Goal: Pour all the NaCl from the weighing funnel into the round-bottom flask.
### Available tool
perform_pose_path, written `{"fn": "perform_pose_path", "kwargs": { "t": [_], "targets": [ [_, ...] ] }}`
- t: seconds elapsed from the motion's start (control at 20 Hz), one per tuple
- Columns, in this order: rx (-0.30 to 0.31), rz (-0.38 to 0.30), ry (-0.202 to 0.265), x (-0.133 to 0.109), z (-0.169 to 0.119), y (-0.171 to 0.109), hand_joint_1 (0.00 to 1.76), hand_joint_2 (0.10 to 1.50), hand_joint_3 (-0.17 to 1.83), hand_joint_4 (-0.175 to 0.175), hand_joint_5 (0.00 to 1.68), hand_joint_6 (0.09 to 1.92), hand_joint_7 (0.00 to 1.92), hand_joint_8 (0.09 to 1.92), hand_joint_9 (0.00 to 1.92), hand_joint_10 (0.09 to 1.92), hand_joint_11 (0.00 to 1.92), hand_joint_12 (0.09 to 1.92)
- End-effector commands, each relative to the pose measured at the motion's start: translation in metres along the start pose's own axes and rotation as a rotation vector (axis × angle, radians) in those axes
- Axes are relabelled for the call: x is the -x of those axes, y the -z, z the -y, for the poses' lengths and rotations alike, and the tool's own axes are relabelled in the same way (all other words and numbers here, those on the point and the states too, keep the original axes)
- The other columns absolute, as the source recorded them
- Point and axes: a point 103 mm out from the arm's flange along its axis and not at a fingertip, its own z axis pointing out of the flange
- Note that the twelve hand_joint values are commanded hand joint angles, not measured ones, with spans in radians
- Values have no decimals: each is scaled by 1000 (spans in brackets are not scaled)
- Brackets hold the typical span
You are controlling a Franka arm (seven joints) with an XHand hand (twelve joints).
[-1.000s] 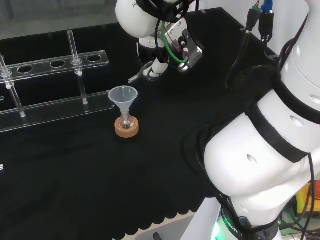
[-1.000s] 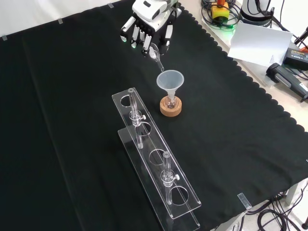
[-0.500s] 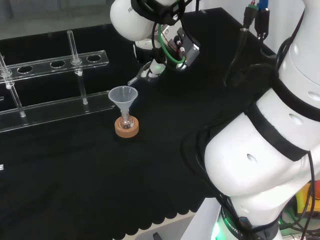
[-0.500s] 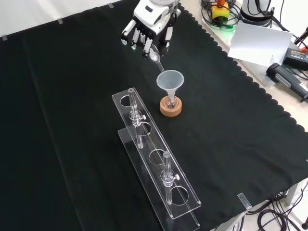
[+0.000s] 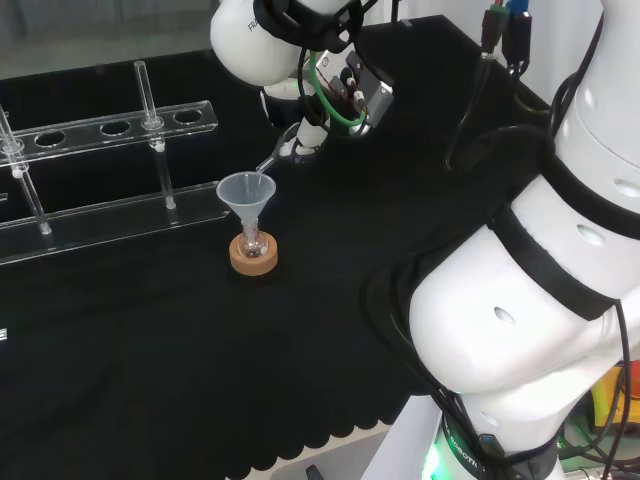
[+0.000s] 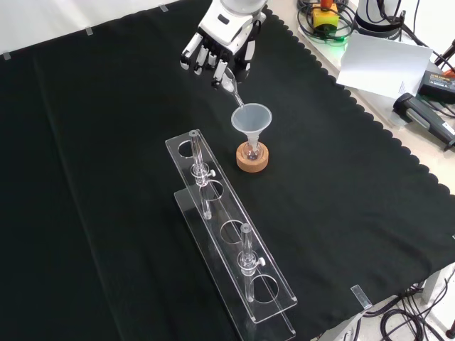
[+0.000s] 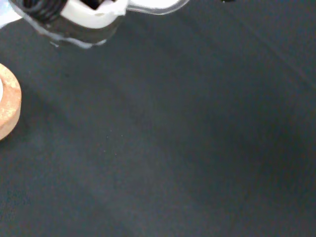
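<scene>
A small round-bottom flask (image 6: 251, 151) stands on a cork ring (image 6: 252, 159) with a clear plastic funnel (image 6: 251, 119) in its neck. The hand (image 6: 220, 51) hangs above and behind it in the front view, fingers curled round a clear glass weighing funnel (image 6: 230, 84). The weighing funnel tilts down, its spout at the plastic funnel's rim. In the head view the weighing funnel (image 5: 281, 152) points down-left into the plastic funnel (image 5: 246, 193), above the cork ring (image 5: 253, 255). The wrist view catches an edge of the cork ring (image 7: 7, 109) and a blurred part of the hand (image 7: 74, 17).
A clear acrylic test-tube rack (image 6: 231, 245) with glass tubes lies in front of the flask in the front view, seen as the rack (image 5: 100, 165) at left in the head view. The cloth's scalloped edge (image 6: 398, 145) runs along the right; cables and papers lie beyond it.
The hand has turned slightly with the weighing funnel, keeping its spout at the plastic funnel's rim. Flask and rack have not moved.
</scene>
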Motion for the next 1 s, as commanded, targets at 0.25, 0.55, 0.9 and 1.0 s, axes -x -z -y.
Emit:
{"fn": "perform_pose_path", "kwargs": {
  "t": [0.25,0.55,0.9,1.0],
  "targets": [
    [13,34,24,14,5,0,1121,744,412,175,1399,333,1642,87,1185,121,0,1558],
    [23,67,39,22,11,0,1122,739,420,175,1400,332,1644,87,1186,120,0,1557],
    [14,89,51,23,10,5,1123,734,429,175,1402,332,1646,87,1188,120,0,1556],
    [13,84,47,22,8,8,1123,733,431,175,1402,332,1646,87,1189,120,0,1555]
  ]
}}
